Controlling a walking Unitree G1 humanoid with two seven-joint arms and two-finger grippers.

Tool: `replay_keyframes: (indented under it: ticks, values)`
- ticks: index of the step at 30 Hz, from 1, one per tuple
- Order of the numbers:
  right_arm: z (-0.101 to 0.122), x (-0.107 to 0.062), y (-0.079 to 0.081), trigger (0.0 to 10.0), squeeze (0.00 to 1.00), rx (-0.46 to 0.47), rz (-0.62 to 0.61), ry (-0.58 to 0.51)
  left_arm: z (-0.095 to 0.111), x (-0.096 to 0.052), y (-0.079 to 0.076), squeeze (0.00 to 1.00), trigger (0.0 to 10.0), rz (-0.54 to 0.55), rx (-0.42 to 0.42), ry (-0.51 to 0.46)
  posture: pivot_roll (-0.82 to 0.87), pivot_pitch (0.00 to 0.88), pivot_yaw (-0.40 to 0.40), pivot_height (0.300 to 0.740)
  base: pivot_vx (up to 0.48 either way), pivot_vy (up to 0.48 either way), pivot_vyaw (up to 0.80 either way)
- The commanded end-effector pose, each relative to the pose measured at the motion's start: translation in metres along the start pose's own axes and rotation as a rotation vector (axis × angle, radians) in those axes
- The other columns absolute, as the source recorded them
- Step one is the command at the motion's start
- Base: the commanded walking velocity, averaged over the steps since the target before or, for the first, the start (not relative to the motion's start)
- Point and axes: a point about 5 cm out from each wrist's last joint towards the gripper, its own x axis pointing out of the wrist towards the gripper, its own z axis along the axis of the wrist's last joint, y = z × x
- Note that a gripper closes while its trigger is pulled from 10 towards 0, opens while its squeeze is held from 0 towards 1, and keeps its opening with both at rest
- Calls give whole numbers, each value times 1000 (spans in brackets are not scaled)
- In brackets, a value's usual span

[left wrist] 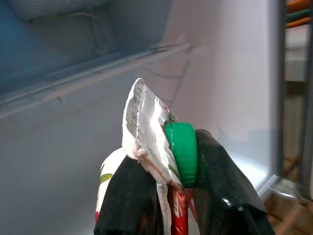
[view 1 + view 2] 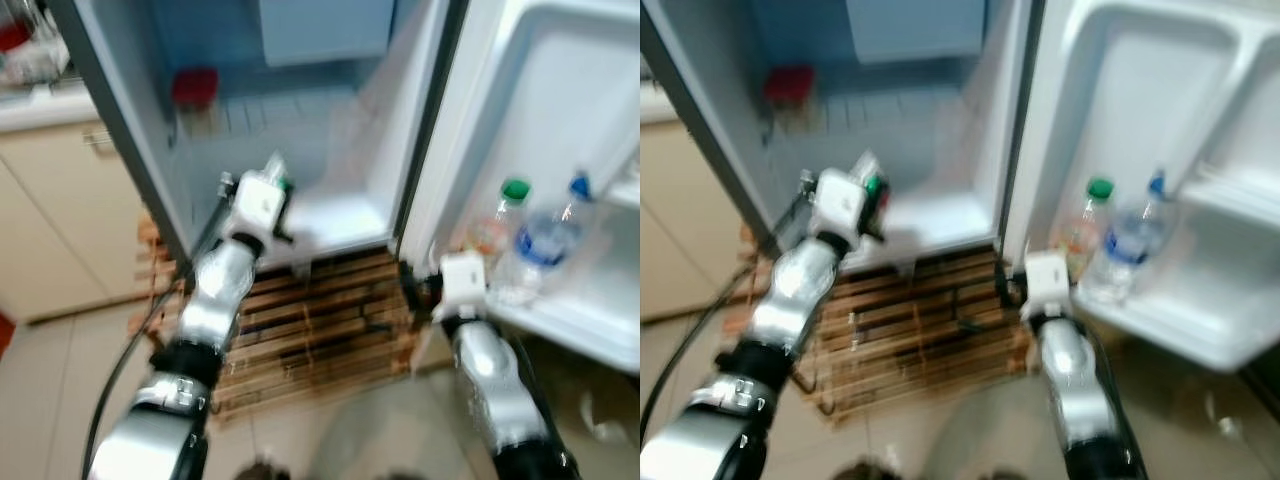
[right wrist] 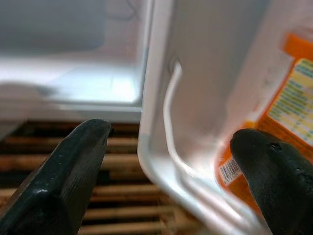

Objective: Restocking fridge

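My left gripper (image 1: 164,161) is shut on a white carton (image 1: 146,122) with a green screw cap (image 1: 182,154). It holds the carton (image 2: 272,180) inside the open fridge, just above the white bottom shelf (image 2: 335,215). My right gripper (image 3: 176,147) is open at the lower corner of the fridge door, one finger (image 3: 83,147) outside the door shelf rim (image 3: 166,161) and the other beside an orange-labelled bottle (image 3: 288,112). That green-capped bottle (image 2: 492,230) stands in the door shelf (image 2: 590,320) next to a blue-capped water bottle (image 2: 545,240).
A red-lidded container (image 2: 195,88) sits on an upper wire shelf. A wooden slatted pallet (image 2: 300,320) lies under the fridge. A beige cabinet (image 2: 50,220) stands at the left. A black cable (image 2: 120,370) trails beside my left arm.
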Motion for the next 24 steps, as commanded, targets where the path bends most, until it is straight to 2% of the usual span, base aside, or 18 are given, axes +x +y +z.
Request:
replay_keyframes:
  ticks: [1,5,9,12,13,15,17,18,19,20,21,24]
  values:
    - [7,-1,2,10000,16,-8,15,-19,-2,4,18,0,10000,65,26,16,-100,0,-4,727,0,0,0]
    - [9,-10,2,10000,12,-20,33,-23,-9,7,23,0,10000,97,41,56,-136,0,-11,727,0,0,0]
    - [21,-22,4,10000,16,-27,61,-59,-13,8,28,0,10000,139,48,84,-185,0,-18,727,0,0,0]
    - [40,-45,15,10000,20,1,147,-94,-18,7,33,0,10000,162,79,111,-256,38,-43,727,0,0,0]
    - [40,-45,15,10000,20,1,147,-94,-18,7,33,0,10000,162,79,111,-256,38,-43,727,0,0,0]
    - [46,-68,19,10000,16,-43,191,-86,-23,6,38,0,10000,188,100,140,-294,77,-64,727,0,0,0]
    - [47,-73,17,10000,12,-56,186,-80,-24,5,40,0,10000,197,104,152,-307,93,-72,727,0,0,0]
    - [47,-84,14,10000,16,-61,175,-58,-26,4,42,0,10000,210,108,164,-331,122,-86,727,0,0,0]
    - [47,-89,13,10000,16,-58,172,-46,-27,4,42,0,10000,214,109,168,-331,122,-86,727,0,0,0]
    - [47,-89,13,10000,16,-58,172,-46,-27,4,42,0,10000,214,109,168,-331,122,-86,727,0,0,0]
    - [49,-98,13,10000,16,-60,174,-25,-27,3,48,0,10000,232,117,177,-349,162,-95,727,0,0,0]
    - [52,-109,15,10000,16,-54,177,-1,-24,4,58,0,10000,254,135,179,-363,198,-98,727,0,0,0]
